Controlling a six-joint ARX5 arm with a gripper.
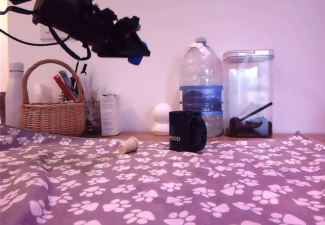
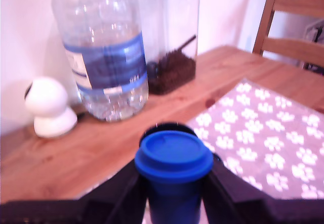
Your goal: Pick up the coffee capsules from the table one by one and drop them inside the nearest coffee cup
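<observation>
Right up against your wrist camera sits the blue capsule, flanged rim facing the lens, and your gripper has it pinched: the dark fingers press in on both sides of its tapered body. You can see the same thing from the exterior view, where a bit of blue peeks out under the tip of the gripper, high in the air and well above the table.

Just behind the held capsule in the wrist view, you catch the dark round mouth of the coffee cup, mostly hidden by the blue rim. In the exterior view the black cup stands on the paw-print cloth near its back edge, handle turned toward the exterior view's right, white letters "OOD" low on its side. Your gripper hangs up and off to the exterior view's left of it.

The beige capsule lies on its side on the cloth, to the exterior view's left of the cup and apart from it.

Behind the cup you've got the big clear water bottle with a blue label, a clear canister with dark contents and a scoop, and a small white round device. Over at the exterior view's left stands a wicker basket.
</observation>
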